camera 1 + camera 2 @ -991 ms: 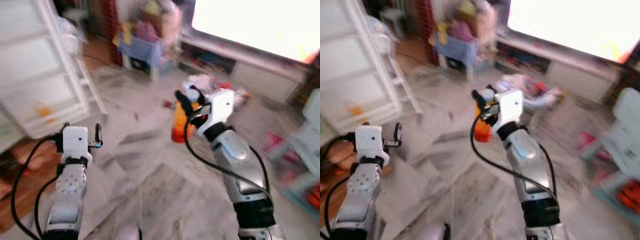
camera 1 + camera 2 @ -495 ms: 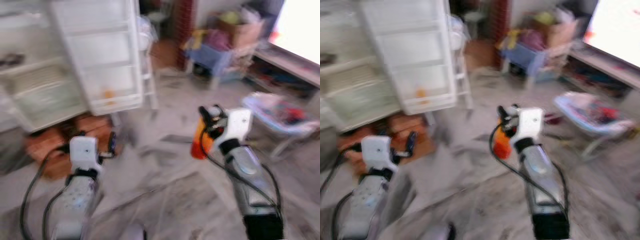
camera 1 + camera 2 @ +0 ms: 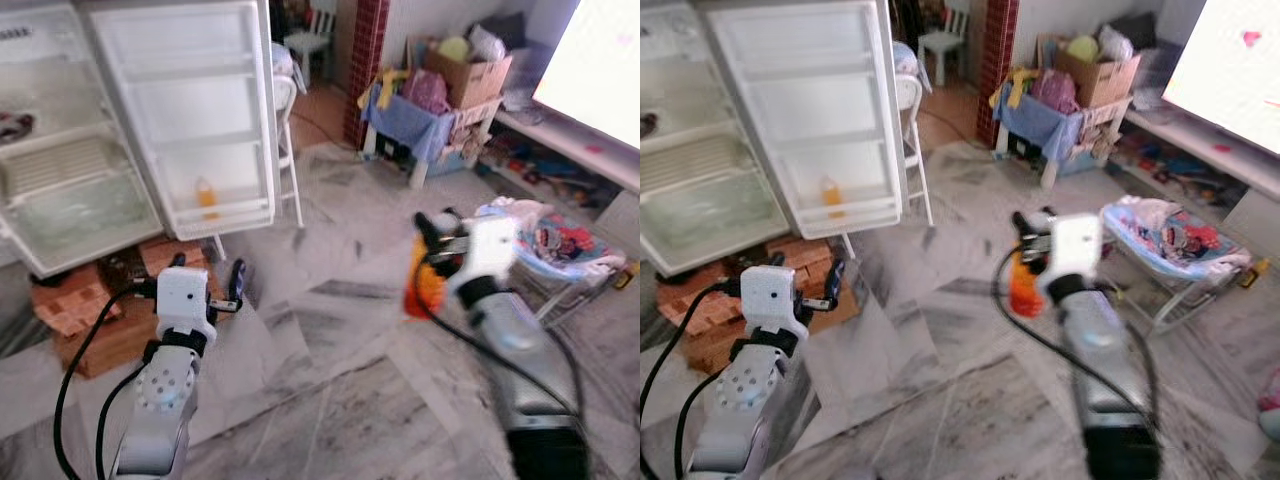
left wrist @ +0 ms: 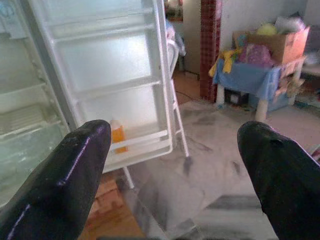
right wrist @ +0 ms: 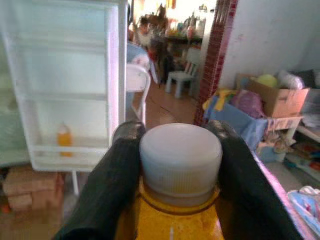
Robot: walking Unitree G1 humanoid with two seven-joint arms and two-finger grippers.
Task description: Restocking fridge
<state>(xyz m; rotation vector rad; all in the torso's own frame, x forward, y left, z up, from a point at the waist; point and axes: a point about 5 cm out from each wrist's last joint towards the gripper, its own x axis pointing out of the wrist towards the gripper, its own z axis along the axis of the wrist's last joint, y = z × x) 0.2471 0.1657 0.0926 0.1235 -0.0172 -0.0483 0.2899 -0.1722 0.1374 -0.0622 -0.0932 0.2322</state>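
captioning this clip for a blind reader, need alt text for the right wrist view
The right gripper grips an orange bottle with a white ribbed cap, one black finger on each side of its neck. Beyond stands an open fridge door with a small orange bottle on its lowest shelf, and a red brick pillar.

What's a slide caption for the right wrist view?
Right pincer shut on an orange bottle just below its white cap, facing the open fridge door.
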